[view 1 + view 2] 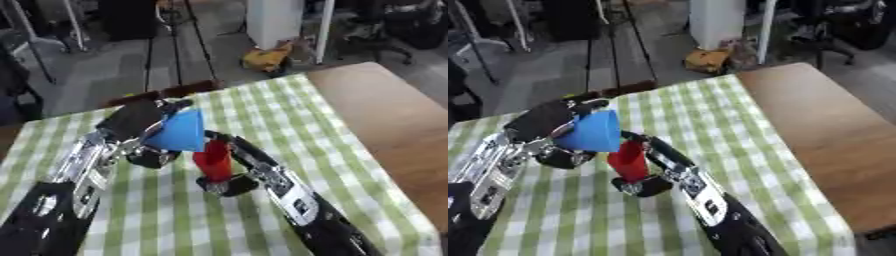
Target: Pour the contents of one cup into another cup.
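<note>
Pouring is basically underway here. Left hand is wrapped round the blue cup and has it tipped on its side, mouth facing toward 3 o'clock, so the rim sits just above and touching-close to the red cup. That placement makes sense: keep the spout edge right over the receiver so nothing lands on the cloth.

Right hand comes in from 5 o'clock and looks curled round the lower part of the red cup, keeping it upright and steady above the worktop while the other one tips. Can't make out whether anything is actually flowing, or what's inside either cup.

Both cups look like smooth plain plastic, tapered cones, wider at the mouth. Blue one reads matte, red one smaller. Underneath is a green and white checked tablecloth, soft-looking and flat, with bare brown wood showing at 3 o'clock.
</note>
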Tool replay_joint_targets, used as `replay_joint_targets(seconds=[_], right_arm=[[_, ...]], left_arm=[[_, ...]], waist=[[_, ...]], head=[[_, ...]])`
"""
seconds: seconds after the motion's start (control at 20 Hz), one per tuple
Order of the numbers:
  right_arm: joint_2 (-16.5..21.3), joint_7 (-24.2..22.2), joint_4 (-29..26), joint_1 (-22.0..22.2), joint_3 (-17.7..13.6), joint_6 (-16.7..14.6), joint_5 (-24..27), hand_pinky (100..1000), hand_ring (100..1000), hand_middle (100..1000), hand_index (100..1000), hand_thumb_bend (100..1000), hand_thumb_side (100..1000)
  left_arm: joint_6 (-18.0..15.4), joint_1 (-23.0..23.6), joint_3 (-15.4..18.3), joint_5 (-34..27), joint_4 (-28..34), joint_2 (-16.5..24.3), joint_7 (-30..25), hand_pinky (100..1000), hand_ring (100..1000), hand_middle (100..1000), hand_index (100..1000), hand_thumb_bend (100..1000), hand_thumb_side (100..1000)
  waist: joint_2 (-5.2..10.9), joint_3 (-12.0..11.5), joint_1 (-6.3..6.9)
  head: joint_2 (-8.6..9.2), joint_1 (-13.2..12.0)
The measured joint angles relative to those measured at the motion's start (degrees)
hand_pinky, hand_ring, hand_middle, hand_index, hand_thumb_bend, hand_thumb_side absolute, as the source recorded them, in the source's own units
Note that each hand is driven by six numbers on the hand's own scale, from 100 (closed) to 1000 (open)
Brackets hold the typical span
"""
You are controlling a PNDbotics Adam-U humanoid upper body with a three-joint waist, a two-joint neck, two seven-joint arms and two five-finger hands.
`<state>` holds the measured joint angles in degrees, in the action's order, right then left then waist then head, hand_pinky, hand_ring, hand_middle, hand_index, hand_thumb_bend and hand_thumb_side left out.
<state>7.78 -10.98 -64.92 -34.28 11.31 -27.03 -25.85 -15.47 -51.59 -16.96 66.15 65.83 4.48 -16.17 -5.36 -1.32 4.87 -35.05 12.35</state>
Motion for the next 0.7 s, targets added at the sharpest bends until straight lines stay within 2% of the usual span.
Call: replay_joint_targets(seconds=[0.7], right_arm=[[0.0,0.0,0.0,0.0,0.1,0.3,0.2,729,267,460,978,100,116]], left_arm=[[-0.6,-1.4,-0.5,5.8,-0.3,0.0,-0.1,575,439,396,746,459,100]], waist=[[0.06,0.3,0.36]], head=[[0.14,-0.4]])
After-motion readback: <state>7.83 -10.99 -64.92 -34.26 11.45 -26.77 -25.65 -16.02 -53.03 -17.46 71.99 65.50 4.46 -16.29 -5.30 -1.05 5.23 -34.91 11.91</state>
